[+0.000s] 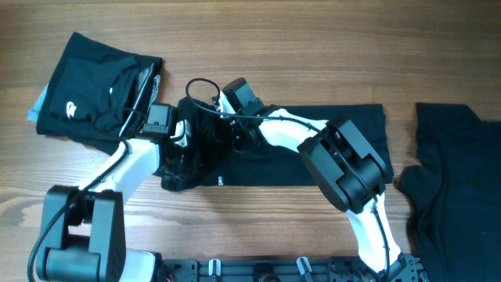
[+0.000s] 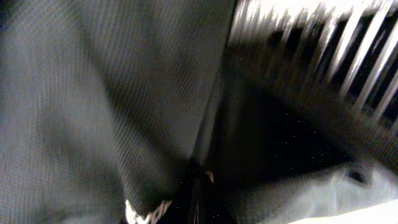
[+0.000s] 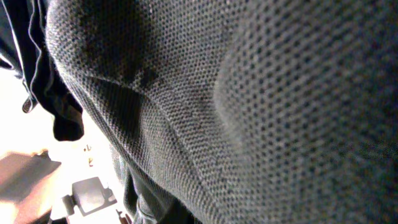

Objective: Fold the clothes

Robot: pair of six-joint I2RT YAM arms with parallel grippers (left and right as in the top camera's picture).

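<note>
A black garment [image 1: 313,149] lies spread across the middle of the table, and its left end is bunched up and raised. Both grippers meet at that bunch. My left gripper [image 1: 186,135] comes in from the left and my right gripper [image 1: 235,129] from the right, each shut on the fabric. In the left wrist view, grey-black cloth [image 2: 93,99] fills the left and middle of the frame and pinches into a dark crease at the bottom centre. Black mesh knit [image 3: 249,106] covers the right wrist view and hides the fingers.
A folded black garment with a small white logo [image 1: 94,90] lies at the back left. Another black garment [image 1: 462,172] lies unfolded at the right edge. Bare wooden tabletop [image 1: 313,47] runs along the back.
</note>
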